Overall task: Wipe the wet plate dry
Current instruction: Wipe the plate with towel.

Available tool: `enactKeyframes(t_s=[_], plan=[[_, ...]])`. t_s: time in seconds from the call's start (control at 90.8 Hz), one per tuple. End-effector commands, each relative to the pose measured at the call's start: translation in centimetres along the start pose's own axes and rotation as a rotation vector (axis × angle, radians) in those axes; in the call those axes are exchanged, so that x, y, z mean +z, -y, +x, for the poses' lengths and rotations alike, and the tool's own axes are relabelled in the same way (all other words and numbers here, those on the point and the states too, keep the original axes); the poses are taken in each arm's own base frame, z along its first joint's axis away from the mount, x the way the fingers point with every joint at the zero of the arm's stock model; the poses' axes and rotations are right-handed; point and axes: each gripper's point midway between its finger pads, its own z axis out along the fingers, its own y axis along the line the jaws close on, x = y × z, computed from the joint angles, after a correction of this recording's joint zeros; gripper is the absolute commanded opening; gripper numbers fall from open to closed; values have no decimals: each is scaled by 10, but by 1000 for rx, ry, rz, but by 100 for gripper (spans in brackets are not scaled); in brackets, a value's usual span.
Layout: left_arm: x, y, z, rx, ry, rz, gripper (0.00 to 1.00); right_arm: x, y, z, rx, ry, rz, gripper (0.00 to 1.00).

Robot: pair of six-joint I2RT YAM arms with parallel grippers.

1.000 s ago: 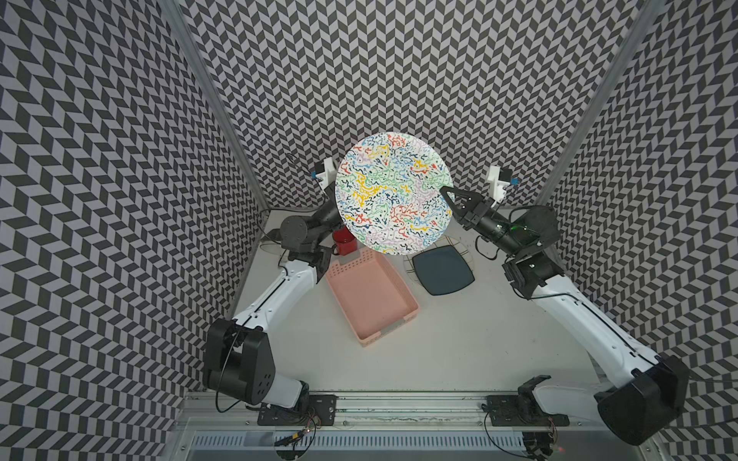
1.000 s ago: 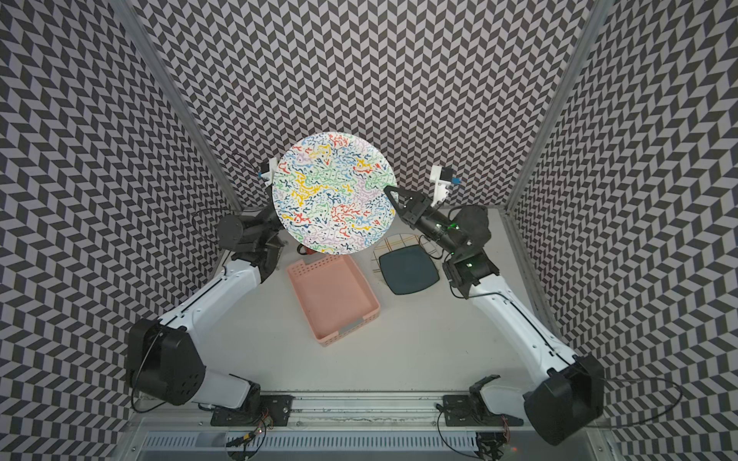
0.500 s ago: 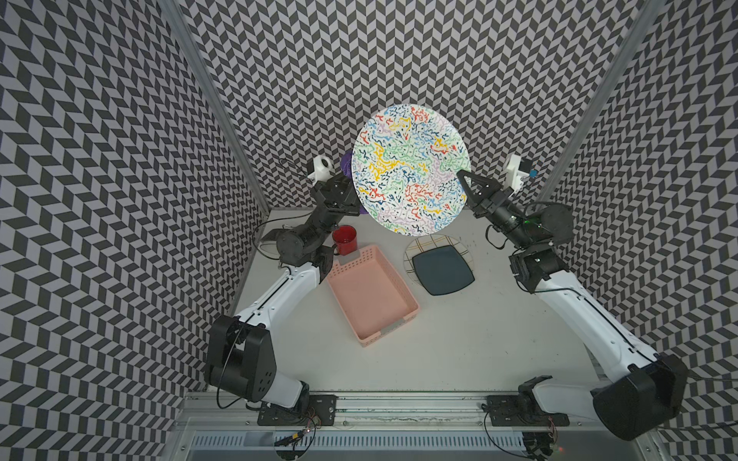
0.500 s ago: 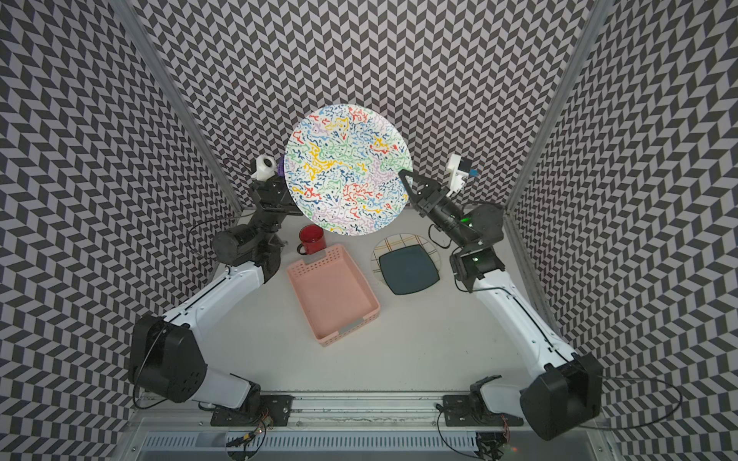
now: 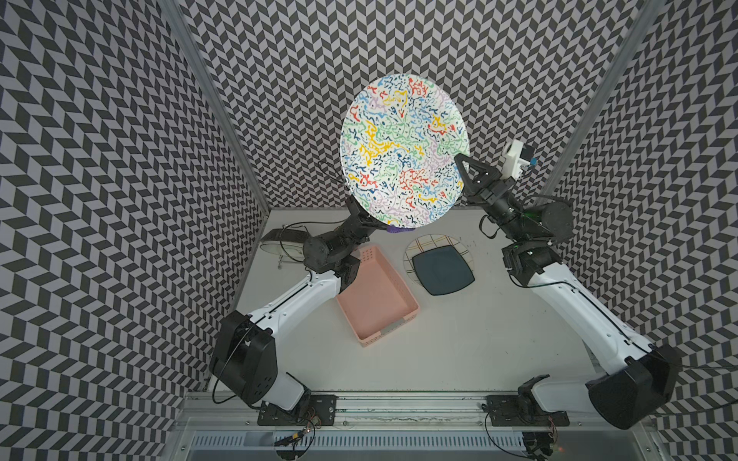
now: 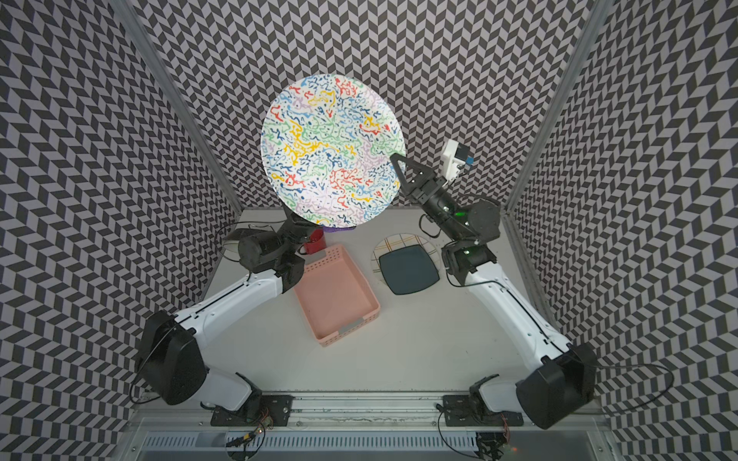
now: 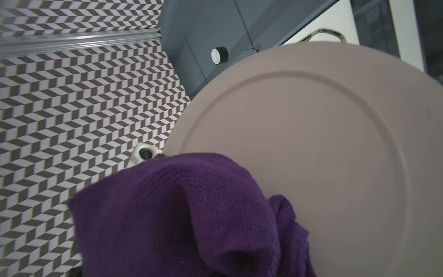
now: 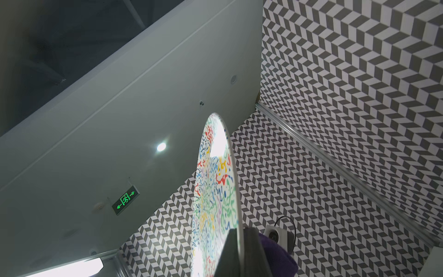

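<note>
The patterned plate is held up in the air, well above the far edge of the tabletop, tilted on edge. Its rim is pinched by the right gripper, whose jaws are seen closed on the rim in the right wrist view. A purple cloth is held against the plate's plain underside by the left gripper, whose fingers are hidden behind the plate and the cloth and are taken to be clamped on the cloth.

Wiping of the underside appears to be under way; whether the patterned face has been dried cannot be told.

On the tabletop below, a pink basket lies near the middle, a dark square plate rests on a round checked plate toward the far right corner, and a red cup stands near the far edge. None of these is near the raised plate; nothing is seen in the way.
</note>
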Motion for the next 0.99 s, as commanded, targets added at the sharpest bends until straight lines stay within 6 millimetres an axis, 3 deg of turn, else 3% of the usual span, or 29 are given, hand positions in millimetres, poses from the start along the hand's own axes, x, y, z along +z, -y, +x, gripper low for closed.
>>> enactKeyframes(t_s=[0.0, 0.099, 0.209, 0.341, 0.562, 0.694, 0.771, 0.826, 0.881, 0.98], plan=[[-6, 37, 27, 165, -95, 7, 0, -16, 32, -47, -38, 129, 134, 0], [-19, 28, 23, 253, -81, -127, 0, -42, 47, -73, -82, 176, 227, 0], [-25, 6, 18, 405, -83, -361, 0, -57, 57, -80, -176, 158, 345, 0], [-40, -41, -2, 631, -105, -733, 0, -57, 56, -57, -204, 92, 357, 0], [-84, -106, -64, 868, -103, -1172, 0, -49, 39, -18, -234, 26, 320, 0], [-103, -102, -107, 909, -35, -1269, 0, -52, 35, 6, -311, -51, 343, 0], [-107, -95, -124, 941, -14, -1296, 0, -55, 34, 32, -337, -124, 341, 0], [-100, -99, -122, 955, -65, -1274, 0, -56, 35, 53, -336, -170, 342, 0], [-82, -108, -105, 959, -176, -1200, 0, -57, 37, 65, -330, -186, 350, 0], [-53, -135, -55, 973, -384, -1105, 0, -53, 31, 59, -309, -134, 326, 0]])
